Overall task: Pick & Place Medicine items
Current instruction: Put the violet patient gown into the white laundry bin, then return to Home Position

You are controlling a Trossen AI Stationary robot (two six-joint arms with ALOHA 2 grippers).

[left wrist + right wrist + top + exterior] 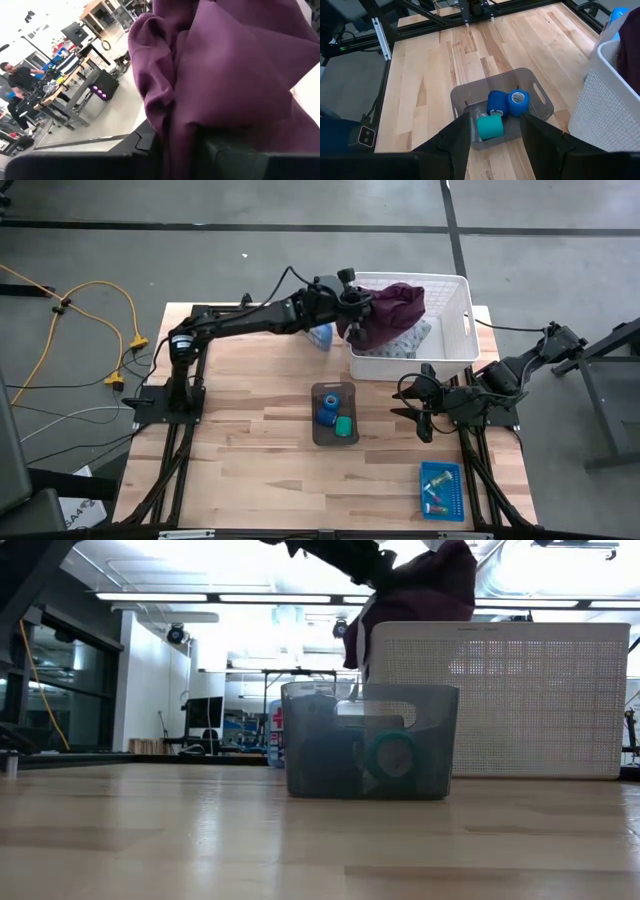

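High view: left pincer (352, 328) nearly closed on maroon garment (395, 310) above white basket (455, 330); right pincer (420, 412) part-open, empty.

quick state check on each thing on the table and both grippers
maroon garment: pinched by left gripper, hanging over white basket
grey bin: upright, holds two blue rolls and a green roll
blue tray: flat, holds small pieces
right gripper: open, empty, beside grey bin
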